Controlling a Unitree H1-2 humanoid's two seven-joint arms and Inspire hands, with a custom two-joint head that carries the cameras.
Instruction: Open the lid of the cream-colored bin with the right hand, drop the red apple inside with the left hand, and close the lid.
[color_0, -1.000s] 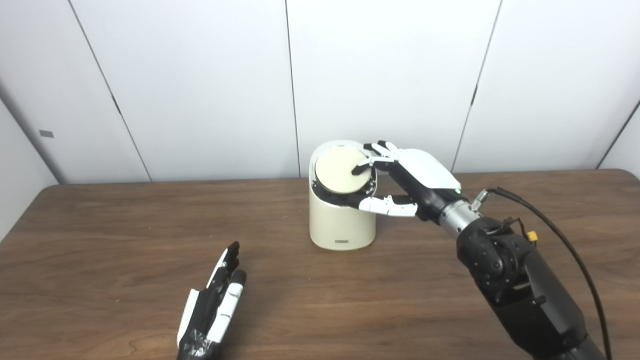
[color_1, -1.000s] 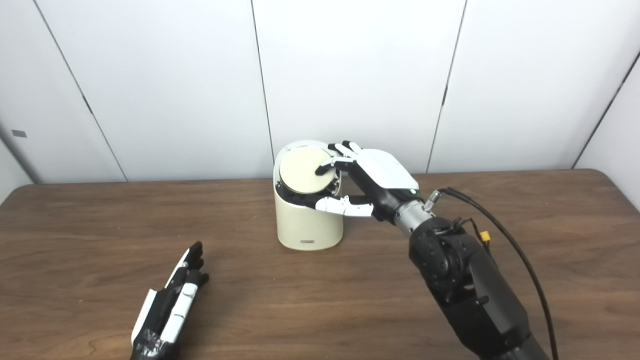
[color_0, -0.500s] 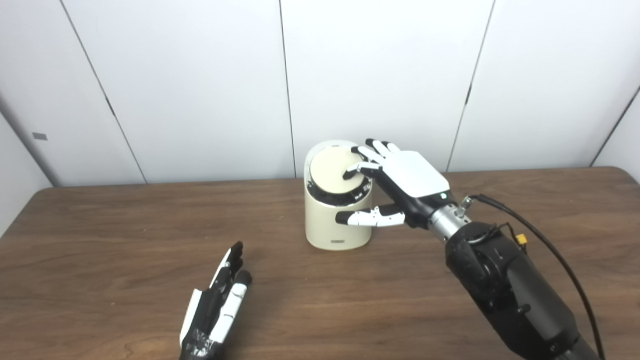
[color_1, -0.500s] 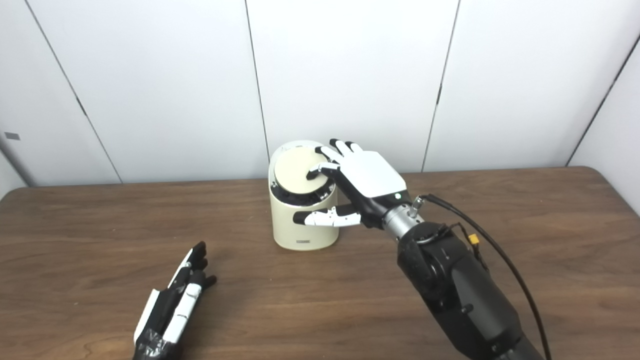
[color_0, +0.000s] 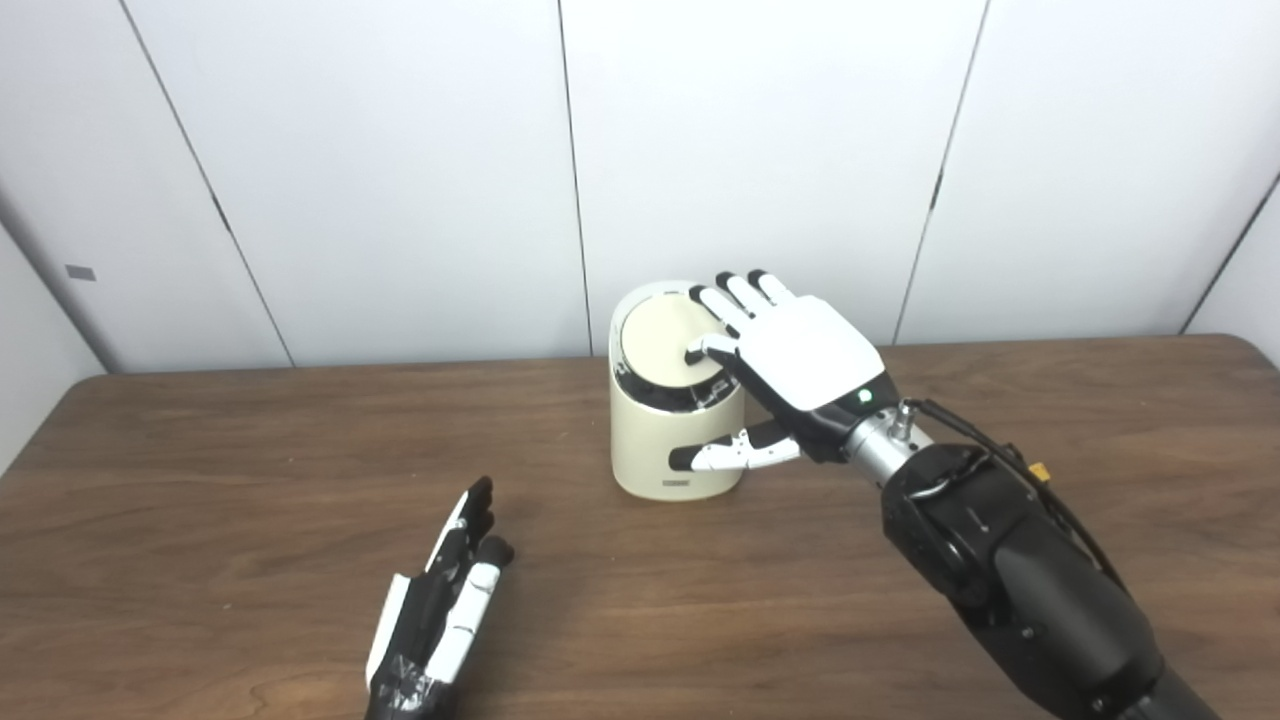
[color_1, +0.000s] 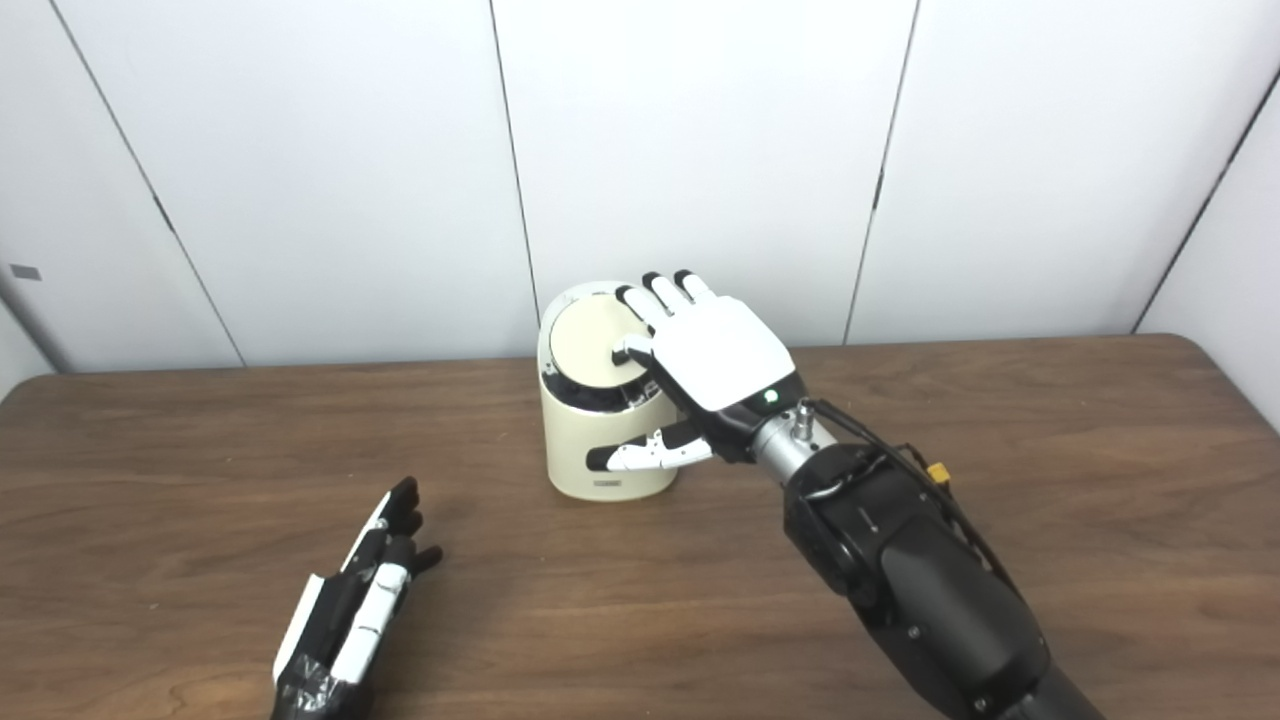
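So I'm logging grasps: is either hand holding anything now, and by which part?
Nothing is held. The right hand lies flat over the cream-colored bin's round lid; the left hand hovers open above the table.

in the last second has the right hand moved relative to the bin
Yes. The right hand has swung further over the cream bin, its thumb dropping from the rim down the front wall.

White-backed right hand (color_0: 800, 350) with black fingertips, green light, silver wrist, black forearm with cables; left hand (color_0: 440, 610) black-and-white.
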